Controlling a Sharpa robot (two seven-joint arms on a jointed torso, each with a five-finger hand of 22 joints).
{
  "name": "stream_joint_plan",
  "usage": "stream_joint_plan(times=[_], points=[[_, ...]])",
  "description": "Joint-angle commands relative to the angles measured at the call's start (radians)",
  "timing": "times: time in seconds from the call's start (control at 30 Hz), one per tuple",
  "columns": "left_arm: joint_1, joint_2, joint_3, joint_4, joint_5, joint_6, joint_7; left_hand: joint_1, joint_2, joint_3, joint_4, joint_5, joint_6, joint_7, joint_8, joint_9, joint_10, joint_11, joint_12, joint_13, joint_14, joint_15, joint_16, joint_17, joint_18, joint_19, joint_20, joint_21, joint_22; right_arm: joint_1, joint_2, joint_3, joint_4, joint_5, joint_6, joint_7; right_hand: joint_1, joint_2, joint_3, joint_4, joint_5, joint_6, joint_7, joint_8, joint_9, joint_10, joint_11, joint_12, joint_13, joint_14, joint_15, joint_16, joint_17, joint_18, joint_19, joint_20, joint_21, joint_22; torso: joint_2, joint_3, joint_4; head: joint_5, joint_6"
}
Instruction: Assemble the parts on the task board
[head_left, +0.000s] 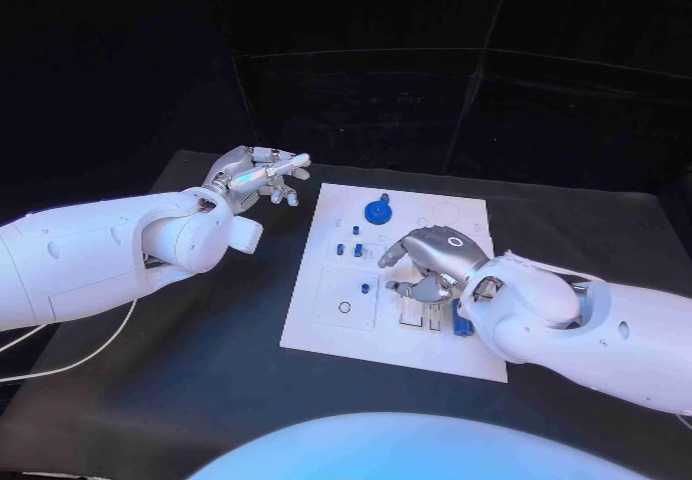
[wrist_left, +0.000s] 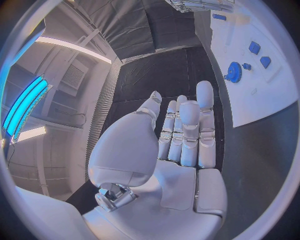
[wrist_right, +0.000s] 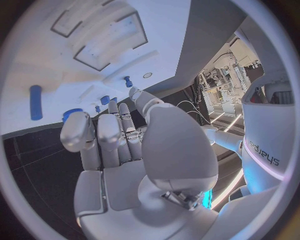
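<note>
The left hand (head_left: 257, 177), a silver many-fingered one on a white arm, hangs over the black bench (head_left: 188, 340) just off the far left corner of the flat white task board (head_left: 339, 335). Its fingers are stretched out side by side and nothing lies in them; the left wrist view confirms a bare palm. It touches no part, and reads as parked clear of the work.

On the task board itself, toward the far edge, lies a round blue gear-like disc (head_left: 376, 211). Nearer than the disc, a few small blue pegs (head_left: 349, 247) stand or lie in a loose cluster, and one more small blue piece (head_left: 366, 287) sits by a square outline with a ring mark. These look to be waiting for their places.

The right hand (head_left: 433, 262) hovers well above the board's near right part, above the rectangular recesses (wrist_right: 103, 42). Its fingers are curled downward; the right wrist view shows nothing between them, so it seems empty, probably poised to reach down. Just beside it, at the board's near right edge, a blue cylindrical rod (head_left: 459, 325) lies flat.
</note>
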Motion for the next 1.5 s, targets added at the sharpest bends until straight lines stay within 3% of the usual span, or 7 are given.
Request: stream_joint_plan(times=[0.03,0.23,0.5,0.87,0.97,1.1,1.5], points=[[0.001,0.003,0.001,-0.005,0.004,0.022,0.001,0.01,0.005,-0.006,-0.003,0.0,-0.008,-0.001,0.004,-0.001,-0.007,0.001,0.004,0.0,-0.007,-0.002,-0.005,-0.002,0.014,0.002,0.006,-0.005,-0.002,0.022,-0.039,0.02,0.015,0.032,0.048,-0.027,-0.01,-0.01,-0.034,0.011,-0.03,-0.002,-0.01,0.001,0.001,-0.017,-0.007,0.009,-0.001,0.0,-0.003,-0.002,-0.009,0.01,-0.001,-0.007,-0.004,-0.006,0.001,-0.0008,-0.003,-0.012,0.01],[0.001,0.01,0.001,-0.012,0.004,0.029,0.002,0.015,0.007,-0.006,-0.005,0.0,-0.008,-0.001,0.004,-0.001,-0.008,0.001,0.005,0.0,-0.007,-0.002,-0.005,-0.002,0.014,0.002,0.006,-0.006,-0.003,0.057,-0.107,0.036,0.007,0.023,0.149,-0.068,0.009,-0.007,-0.117,0.03,-0.05,-0.036,-0.032,-0.002,-0.001,-0.05,-0.008,0.03,-0.001,-0.003,-0.004,-0.015,-0.028,0.011,-0.006,-0.007,-0.012,-0.017,0.001,-0.0009,-0.0035,-0.03,0.021],[0.0,0.021,0.001,-0.021,0.004,0.038,0.004,0.02,0.009,-0.006,-0.007,0.0,-0.009,-0.001,0.005,-0.001,-0.01,0.001,0.007,0.0,-0.007,-0.002,-0.005,-0.003,0.014,0.002,0.006,-0.007,-0.004,0.066,-0.123,0.04,-0.008,0.009,0.152,-0.07,0.059,0.011,-0.206,0.071,-0.055,-0.062,-0.043,-0.002,0.0,-0.091,-0.003,0.059,-0.002,-0.002,0.0,-0.02,-0.039,0.012,-0.005,-0.003,-0.017,-0.022,0.002,0.0014,-0.0032,-0.045,0.035],[-0.001,0.025,0.001,-0.025,0.003,0.039,0.003,0.022,0.01,-0.006,-0.008,0.0,-0.009,-0.001,0.005,-0.002,-0.01,0.001,0.007,0.0,-0.008,-0.002,-0.005,-0.004,0.014,0.002,0.006,-0.008,-0.005,0.064,-0.09,0.039,-0.048,0.014,0.259,-0.062,0.073,0.016,-0.226,0.086,-0.053,-0.067,-0.048,-0.003,0.0,-0.095,-0.003,0.073,-0.001,-0.003,0.001,-0.024,-0.046,0.013,-0.007,-0.002,-0.02,-0.026,0.003,-0.0008,-0.0005,-0.046,0.033],[-0.001,0.026,0.001,-0.026,0.003,0.039,0.003,0.022,0.01,-0.006,-0.008,0.0,-0.009,-0.001,0.005,-0.002,-0.01,0.001,0.007,0.0,-0.008,-0.002,-0.005,-0.004,0.014,0.002,0.006,-0.008,-0.005,0.062,-0.079,0.039,-0.059,0.016,0.28,-0.061,0.087,0.036,-0.225,0.089,-0.057,-0.066,-0.046,-0.002,0.0,-0.071,-0.008,0.092,0.001,-0.003,-0.003,-0.024,-0.045,0.013,-0.006,-0.004,-0.02,-0.026,0.003,0.0004,-0.0004,-0.045,0.032],[-0.001,0.026,0.001,-0.026,0.003,0.039,0.003,0.022,0.01,-0.006,-0.008,0.0,-0.009,-0.001,0.005,-0.002,-0.01,0.001,0.007,0.0,-0.008,-0.002,-0.005,-0.004,0.014,0.002,0.006,-0.008,-0.005,0.061,-0.068,0.039,-0.07,0.017,0.299,-0.061,0.11,0.065,-0.206,0.086,-0.056,-0.055,-0.038,0.0,0.001,-0.02,-0.019,0.112,-0.001,0.0,-0.012,-0.022,-0.044,0.012,-0.001,-0.011,-0.017,-0.021,0.001,-0.0009,0.0002,-0.048,0.032],[-0.001,0.026,0.001,-0.028,0.003,0.03,-0.002,0.026,0.012,-0.006,-0.01,0.0,-0.009,-0.001,0.005,-0.002,-0.011,0.001,0.008,-0.001,-0.008,-0.002,-0.005,-0.005,0.014,0.003,0.006,-0.008,-0.006,0.059,-0.053,0.039,-0.081,0.018,0.317,-0.058,0.132,0.083,-0.155,0.097,-0.04,-0.015,-0.03,0.006,0.004,0.068,-0.036,0.093,-0.005,0.011,-0.027,0.005,-0.01,0.004,0.023,-0.026,0.005,0.016,0.001,-0.0007,-0.0011,-0.048,0.029]])
